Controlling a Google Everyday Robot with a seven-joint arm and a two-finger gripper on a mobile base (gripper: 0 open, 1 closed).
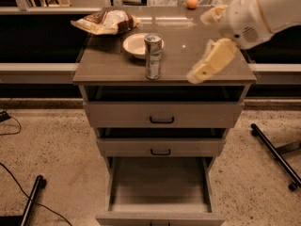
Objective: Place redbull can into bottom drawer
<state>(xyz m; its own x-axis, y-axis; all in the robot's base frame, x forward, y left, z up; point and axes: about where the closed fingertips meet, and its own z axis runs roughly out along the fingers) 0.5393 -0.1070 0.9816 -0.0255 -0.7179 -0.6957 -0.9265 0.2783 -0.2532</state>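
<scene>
The redbull can [153,56] stands upright near the front edge of the cabinet top [197,55], just in front of a cream bowl [135,45]. The bottom drawer [160,188] is pulled out below; nothing shows inside it. My gripper [200,48] hangs over the right part of the cabinet top, to the right of the can and apart from it. Its two cream fingers [211,60] are spread wide and hold nothing.
A crumpled snack bag [106,21] lies at the back left of the top. An orange [191,2] sits at the back edge of the top. The two upper drawers [162,114] have black handles. A black stand leg [275,154] crosses the floor at right; a cable and pole [30,199] lie at left.
</scene>
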